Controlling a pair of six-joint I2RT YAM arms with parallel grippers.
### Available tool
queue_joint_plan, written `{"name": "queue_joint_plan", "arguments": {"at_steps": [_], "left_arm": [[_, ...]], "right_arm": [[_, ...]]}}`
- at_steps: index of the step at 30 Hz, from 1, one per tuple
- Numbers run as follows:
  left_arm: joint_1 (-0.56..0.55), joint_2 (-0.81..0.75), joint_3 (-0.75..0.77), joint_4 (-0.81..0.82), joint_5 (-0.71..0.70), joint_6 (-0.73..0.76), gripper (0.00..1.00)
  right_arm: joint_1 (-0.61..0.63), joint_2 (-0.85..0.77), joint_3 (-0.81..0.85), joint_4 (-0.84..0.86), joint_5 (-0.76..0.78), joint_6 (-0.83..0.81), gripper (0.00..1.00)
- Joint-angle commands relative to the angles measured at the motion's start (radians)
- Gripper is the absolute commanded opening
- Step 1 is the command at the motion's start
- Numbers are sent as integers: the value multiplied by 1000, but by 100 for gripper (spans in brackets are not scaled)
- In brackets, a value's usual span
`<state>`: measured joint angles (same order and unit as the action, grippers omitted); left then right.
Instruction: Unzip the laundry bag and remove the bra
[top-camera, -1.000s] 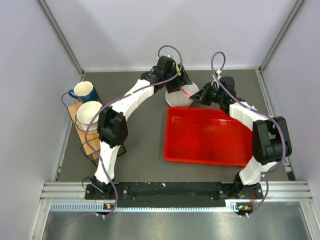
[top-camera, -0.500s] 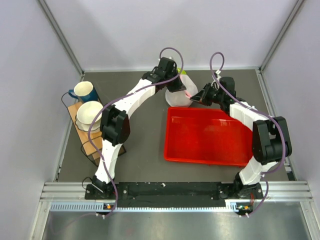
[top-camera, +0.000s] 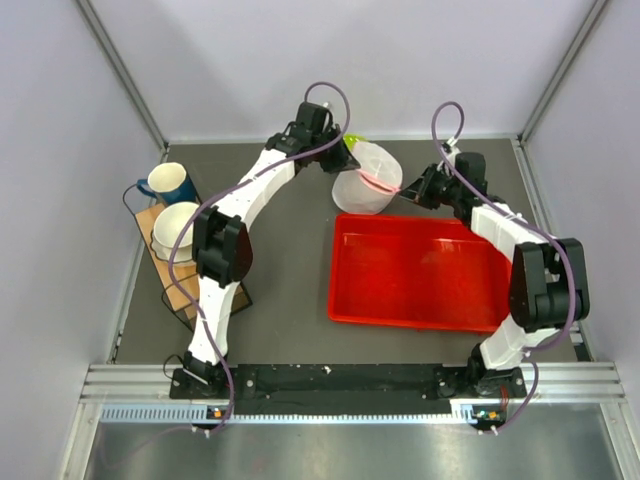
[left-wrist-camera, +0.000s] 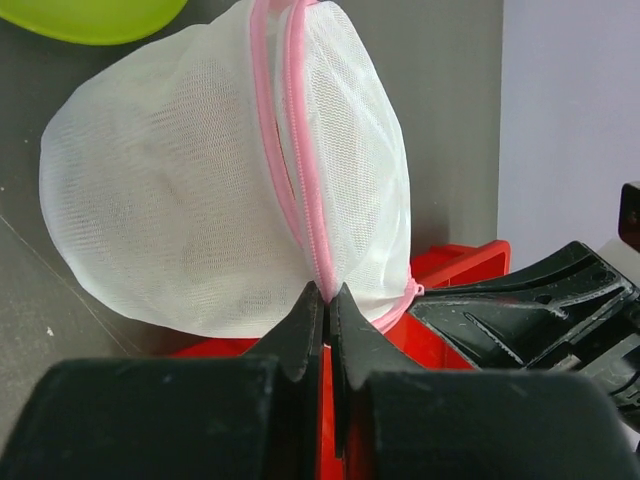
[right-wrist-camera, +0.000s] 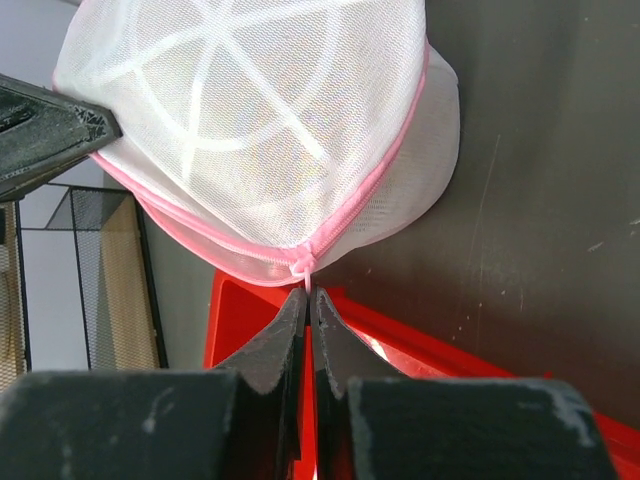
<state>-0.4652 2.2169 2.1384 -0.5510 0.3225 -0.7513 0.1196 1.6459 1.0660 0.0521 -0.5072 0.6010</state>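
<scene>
The laundry bag (top-camera: 366, 180), a white mesh pouch with pink zipper trim, hangs stretched between both grippers just behind the red tray. In the left wrist view, my left gripper (left-wrist-camera: 327, 293) is shut on the pink trim at the edge of the bag (left-wrist-camera: 210, 190). In the right wrist view, my right gripper (right-wrist-camera: 308, 293) is shut on the pink zipper pull (right-wrist-camera: 304, 264) at the seam of the bag (right-wrist-camera: 260, 120). From above, the left gripper (top-camera: 345, 155) holds the bag's far left side and the right gripper (top-camera: 404, 190) its right side. The bra is hidden inside the mesh.
A red tray (top-camera: 420, 272) lies right of centre, its back rim just under the bag. A lime-green plate (top-camera: 352, 143) peeks out behind the bag. At the left, a wire rack holds a blue mug (top-camera: 170, 183) and a white bowl (top-camera: 180, 226).
The left gripper has shut on the bag's pink trim and pulled back and left. The bag has shifted and tilted. The right gripper has shifted slightly right, still shut.
</scene>
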Motion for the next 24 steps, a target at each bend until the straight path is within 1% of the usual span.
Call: {"name": "queue_joint_plan", "arguments": {"at_steps": [1,2,3,4,5,6,8,9,10,11,12,13,16,20,24], "left_arm": [[20,-10,84,25,4,26,9],[8,-2,98,16,13,30,56],[-1,0,130,-1,7,38,68],[-12,-6,136,-50,-3,53,79],[-27,-22,132,-64,-37,55,90],[-33,-42,85,-73,-52,52,92],[-44,-143,-13,-26,-91,9,94],[-47,-186,-157,17,-98,-12,95],[-49,-273,-235,64,-108,-63,95],[-53,-308,-309,171,-111,-89,95],[-55,-336,-407,198,-105,-114,95],[-58,-355,-432,218,-91,-141,95],[-84,-327,-436,194,-60,-170,94],[-105,-274,-419,191,-72,-214,93],[-105,-215,-347,194,-82,-229,91]], "right_arm": [[-8,-54,-14,-6,13,-11,0],[-5,-52,-8,8,6,5,0],[11,-49,-3,12,7,20,0],[20,-47,3,18,7,48,0],[29,-44,14,22,15,58,0],[47,-44,20,25,21,78,0],[61,-40,23,34,35,94,0],[71,-41,23,52,38,101,0],[80,-38,23,58,41,112,0],[84,-35,26,64,41,115,0],[86,-32,29,65,42,120,0],[91,-25,32,66,42,120,0],[94,-20,35,71,39,123,0],[98,-20,32,71,36,123,0],[101,-24,26,65,35,111,0]]}}
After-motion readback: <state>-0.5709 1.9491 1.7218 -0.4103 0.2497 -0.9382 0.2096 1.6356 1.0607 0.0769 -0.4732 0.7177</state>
